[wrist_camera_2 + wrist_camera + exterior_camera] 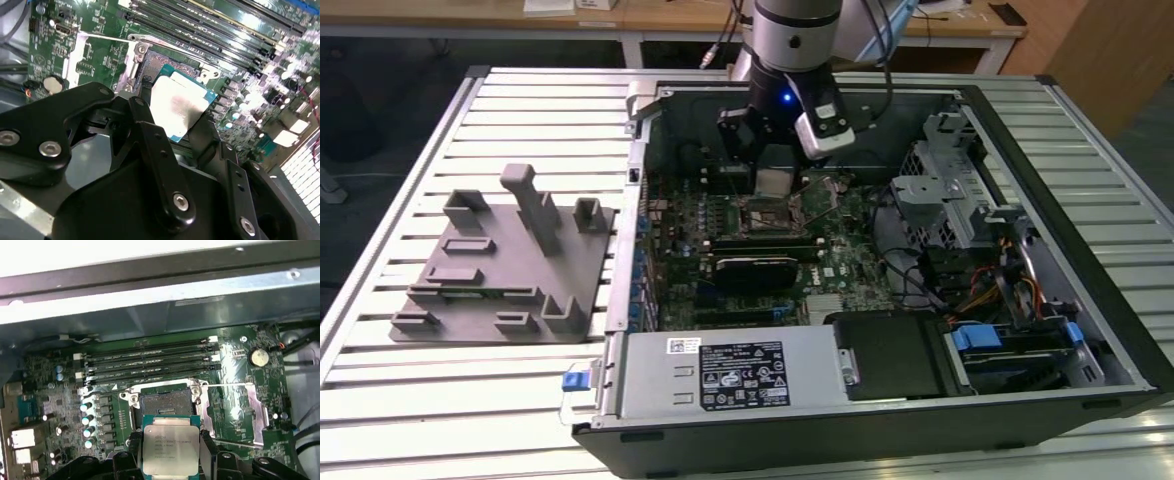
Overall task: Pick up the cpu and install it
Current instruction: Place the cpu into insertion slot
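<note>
The cpu (777, 182) is a flat square chip with a silvery top and a thin green rim, and my gripper (775, 186) is shut on it inside the open computer case (1101, 330). In both wrist views the black fingers (146, 90) (206, 444) press on opposite edges of the cpu (177, 107) (169, 450). The chip hangs above the motherboard (847, 265), close over the open socket (165, 404) (767, 213) with its metal frame. The socket (150, 65) lies partly behind the chip.
A grey plastic fixture (500, 265) with upright posts stands on the slatted table at the exterior view's left. Inside the case are memory slots (150, 357), a black block (754, 268), the power supply (727, 372), a drive cage (947, 190) and cables (987, 290).
</note>
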`<move>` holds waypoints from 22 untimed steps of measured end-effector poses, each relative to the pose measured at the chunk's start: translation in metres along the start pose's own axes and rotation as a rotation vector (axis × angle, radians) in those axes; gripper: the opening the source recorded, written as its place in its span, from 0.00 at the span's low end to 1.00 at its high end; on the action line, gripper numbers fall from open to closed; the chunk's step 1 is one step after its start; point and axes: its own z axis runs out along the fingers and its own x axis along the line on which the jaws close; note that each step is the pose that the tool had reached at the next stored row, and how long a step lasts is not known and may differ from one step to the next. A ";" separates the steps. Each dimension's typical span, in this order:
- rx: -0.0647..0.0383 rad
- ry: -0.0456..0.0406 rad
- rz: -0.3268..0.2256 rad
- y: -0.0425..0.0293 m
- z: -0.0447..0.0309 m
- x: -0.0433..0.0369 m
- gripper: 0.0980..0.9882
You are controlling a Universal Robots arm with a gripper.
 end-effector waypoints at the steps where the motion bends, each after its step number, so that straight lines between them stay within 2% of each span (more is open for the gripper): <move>1: 0.000 -0.0005 0.015 0.0000 0.0000 0.0000 0.50; 22: 0.005 -0.0091 0.288 0.0000 0.0002 0.0000 0.50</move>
